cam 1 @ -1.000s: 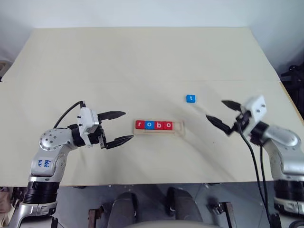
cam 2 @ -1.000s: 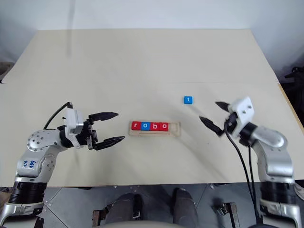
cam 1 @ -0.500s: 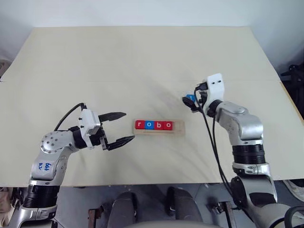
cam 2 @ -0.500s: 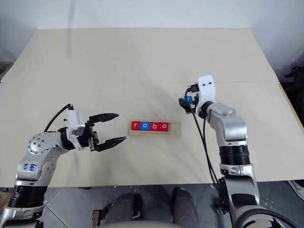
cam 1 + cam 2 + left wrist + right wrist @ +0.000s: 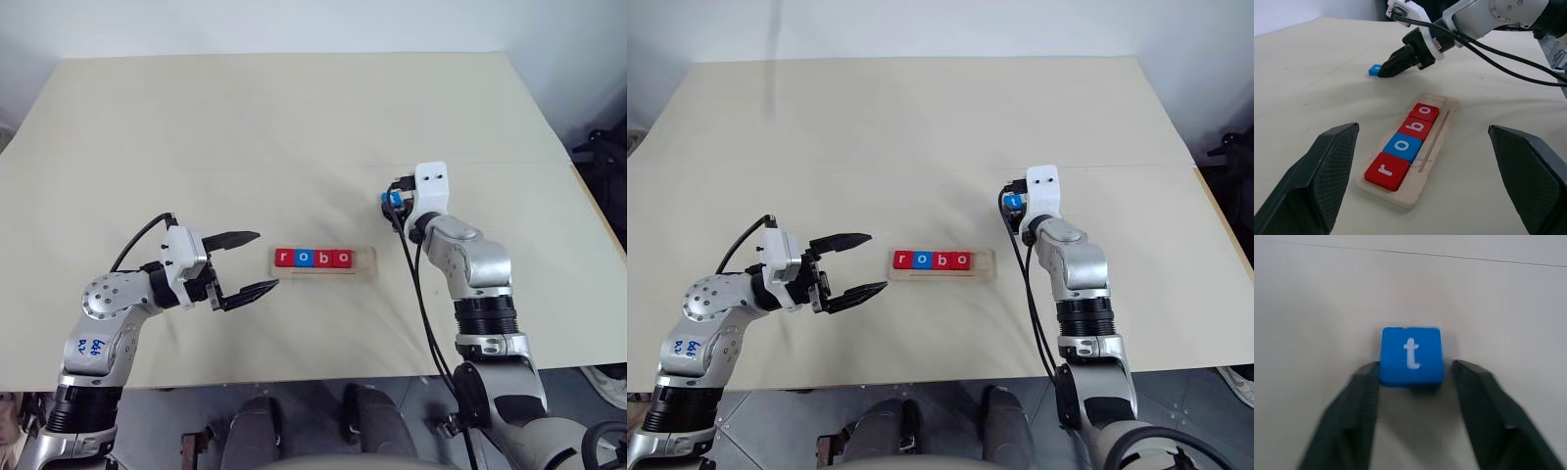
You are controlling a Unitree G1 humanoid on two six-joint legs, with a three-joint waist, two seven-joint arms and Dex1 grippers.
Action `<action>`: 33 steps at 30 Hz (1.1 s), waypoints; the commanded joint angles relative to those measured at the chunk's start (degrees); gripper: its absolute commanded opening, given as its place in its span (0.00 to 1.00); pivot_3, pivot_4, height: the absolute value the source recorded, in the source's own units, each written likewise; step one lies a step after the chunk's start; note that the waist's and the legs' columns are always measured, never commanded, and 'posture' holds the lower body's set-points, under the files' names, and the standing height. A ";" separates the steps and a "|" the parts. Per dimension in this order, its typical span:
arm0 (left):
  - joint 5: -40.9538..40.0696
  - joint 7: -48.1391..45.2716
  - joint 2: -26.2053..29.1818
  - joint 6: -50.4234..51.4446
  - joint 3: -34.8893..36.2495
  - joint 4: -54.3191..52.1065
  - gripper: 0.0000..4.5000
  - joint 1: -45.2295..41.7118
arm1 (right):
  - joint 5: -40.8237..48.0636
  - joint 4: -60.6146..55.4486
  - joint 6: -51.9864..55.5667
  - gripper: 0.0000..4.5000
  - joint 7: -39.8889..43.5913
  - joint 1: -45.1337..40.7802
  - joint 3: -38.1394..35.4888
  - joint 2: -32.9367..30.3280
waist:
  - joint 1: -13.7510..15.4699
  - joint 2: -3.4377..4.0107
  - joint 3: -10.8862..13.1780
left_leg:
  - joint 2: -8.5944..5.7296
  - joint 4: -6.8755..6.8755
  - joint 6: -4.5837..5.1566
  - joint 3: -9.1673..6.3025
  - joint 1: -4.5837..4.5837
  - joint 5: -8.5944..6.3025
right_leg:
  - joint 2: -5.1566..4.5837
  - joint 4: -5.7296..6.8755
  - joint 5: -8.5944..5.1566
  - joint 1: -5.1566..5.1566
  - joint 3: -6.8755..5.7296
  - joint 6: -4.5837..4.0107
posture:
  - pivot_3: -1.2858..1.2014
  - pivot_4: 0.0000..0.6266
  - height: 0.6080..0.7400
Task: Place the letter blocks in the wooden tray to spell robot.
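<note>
blue t block [image 5: 1411, 356], red-blue-red-red tiles [image 5: 1403, 145], pale wooden tray [image 5: 1436, 146]

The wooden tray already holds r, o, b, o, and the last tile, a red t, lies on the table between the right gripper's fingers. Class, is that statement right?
Not quite: the t tile is blue, not red, as the right wrist view shows. The rest stands: the wooden tray holds r, o, b, o, and the t lies on the table between the right gripper's fingers.
</note>
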 commanded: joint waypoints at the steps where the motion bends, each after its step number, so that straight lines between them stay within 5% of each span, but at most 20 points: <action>1: -1.32 -0.31 -0.16 -0.19 0.64 -1.52 1.00 -0.01 | -0.26 -0.96 -1.67 0.33 -0.01 -0.81 -0.34 -0.28 | -0.04 0.00 0.00 | 0.00 -0.01 0.00 0.00 0.00 0.00 | 0.00 -0.01 0.00 0.00 0.00 0.00 | 0.52 0.24 1.00; 8: -1.13 -2.16 -0.78 -0.52 -0.75 1.01 1.00 -2.12 | 2.75 -13.92 3.38 0.33 5.54 6.40 -1.64 -5.93 | 0.33 0.00 0.00 | -0.01 0.00 0.00 -0.05 -0.09 0.00 | -0.02 -0.11 0.01 0.01 -0.05 0.02 | 0.52 0.24 1.00; 14: -0.83 -4.09 -1.74 -1.01 -1.94 4.25 1.00 -4.24 | 10.01 -35.35 18.35 0.33 8.53 17.25 -7.24 -11.14 | 0.30 0.00 0.00 | -0.01 -0.01 0.01 -0.09 -0.12 0.00 | -0.01 -0.15 0.03 0.00 -0.06 0.05 | 0.52 0.24 1.00; 25: 0.03 -7.43 -3.11 -1.94 -4.02 9.37 1.00 -8.64 | 14.65 -51.40 32.32 0.33 4.39 28.77 -12.70 -3.13 | 0.32 -0.02 -0.02 | -0.02 -0.01 0.02 -0.12 -0.12 -0.01 | 0.00 -0.19 0.02 0.03 -0.08 0.03 | 0.52 0.24 1.00; 26: 0.08 -7.49 -3.16 -1.97 -4.01 9.49 1.00 -8.79 | 14.95 -51.42 32.81 0.49 4.40 28.85 -13.03 -2.45 | 0.31 -0.01 -0.02 | -0.02 -0.01 0.02 -0.12 -0.12 -0.01 | 0.00 -0.19 0.02 0.02 -0.08 0.03 | 0.52 0.24 1.00; 33: 0.06 -7.31 -2.52 -2.43 -3.20 8.56 1.00 -7.84 | 18.98 -47.01 31.10 0.99 14.86 27.62 -11.47 -14.09 | 0.36 -0.02 -0.02 | -0.03 0.00 0.04 -0.14 -0.12 -0.02 | 0.00 -0.20 0.02 0.04 -0.09 0.04 | 0.52 0.24 1.00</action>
